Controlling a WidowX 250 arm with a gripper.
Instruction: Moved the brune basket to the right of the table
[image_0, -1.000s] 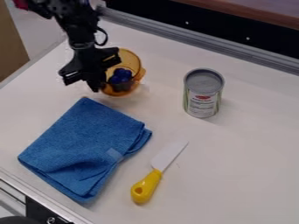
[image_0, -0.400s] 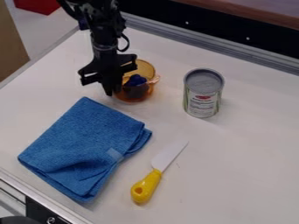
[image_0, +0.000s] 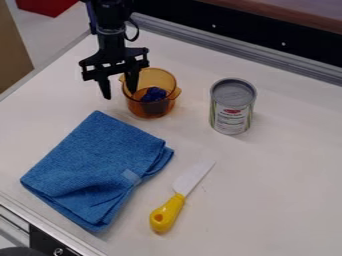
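The pincer hangs, fingers apart, at the rim of the amber pot, apparently to straddle its wall

White tabletop — metal rail, brown panel

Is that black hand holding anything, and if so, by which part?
Nothing is held: the hand is open at the side of the amber bowl, its fingers spread well apart.
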